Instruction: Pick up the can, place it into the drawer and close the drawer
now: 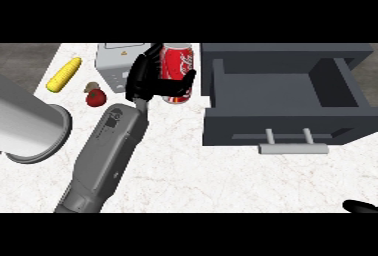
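Left robot hand (151,80) is curled round the can (177,65), which stands on the surface just left of the open drawer (284,95). Risk I see: it clips the drawer's near wall on the swing over, tipping it out.

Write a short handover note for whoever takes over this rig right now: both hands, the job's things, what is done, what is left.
Left hand: curled round the can, which stands upright on the counter, left of the drawer.
Right hand: barely in view at the lower right edge; fingers cannot be told.
Drawer: open, nothing seen inside.
Done: can grasped.
Left: lift the can, place it in the drawer, close the drawer.
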You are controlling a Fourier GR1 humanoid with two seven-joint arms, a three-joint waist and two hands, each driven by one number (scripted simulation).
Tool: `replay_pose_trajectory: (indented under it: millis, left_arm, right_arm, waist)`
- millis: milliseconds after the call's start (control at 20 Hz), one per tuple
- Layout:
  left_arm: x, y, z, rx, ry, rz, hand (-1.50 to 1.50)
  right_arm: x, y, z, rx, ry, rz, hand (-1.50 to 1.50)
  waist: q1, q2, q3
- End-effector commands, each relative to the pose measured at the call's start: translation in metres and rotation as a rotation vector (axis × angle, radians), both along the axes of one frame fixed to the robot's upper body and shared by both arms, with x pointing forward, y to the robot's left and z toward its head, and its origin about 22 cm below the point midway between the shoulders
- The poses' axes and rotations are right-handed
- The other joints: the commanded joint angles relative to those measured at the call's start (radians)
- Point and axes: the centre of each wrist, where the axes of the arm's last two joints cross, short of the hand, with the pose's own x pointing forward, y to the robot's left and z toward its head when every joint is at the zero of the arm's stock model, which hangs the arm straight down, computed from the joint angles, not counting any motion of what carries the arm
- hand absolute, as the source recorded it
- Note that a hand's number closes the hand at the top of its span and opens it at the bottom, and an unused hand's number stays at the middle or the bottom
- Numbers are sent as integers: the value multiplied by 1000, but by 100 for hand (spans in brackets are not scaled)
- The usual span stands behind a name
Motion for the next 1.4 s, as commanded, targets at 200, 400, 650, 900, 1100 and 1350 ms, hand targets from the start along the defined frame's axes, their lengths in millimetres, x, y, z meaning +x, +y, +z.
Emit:
replay_pose_trajectory:
  millis: [200, 400, 650, 900, 1100, 1350]
  left_arm:
    - [2, -54, 82, 39, -33, -30, 150]
    - [18, -73, 115, 69, -42, -22, 150]
    - [15, -98, 152, 78, -24, -35, 150]
    - [25, -117, 164, 108, -6, -7, 150]
    - [28, -125, 166, 147, -6, -30, 150]
    - [25, -142, 181, 176, -15, 12, 150]
  right_arm:
    - [8, -9, 13, 2, -13, 4, -150]
    - [-6, 12, 20, 5, 2, 19, -150]
    - [7, 1, 12, 2, 0, -1, -150]
    - [7, 7, 11, 7, -30, 23, -150]
    - [3, 8, 10, 8, -21, 20, -150]
    - [22, 1, 25, -3, -26, 25, -150]
  waist:
    - [-7, 2, 0]
    - [-22, 6, -1]
    - [-18, 5, 0]
    - [-44, 13, 1]
    - [-51, 14, 1]
    - [-61, 17, 2]
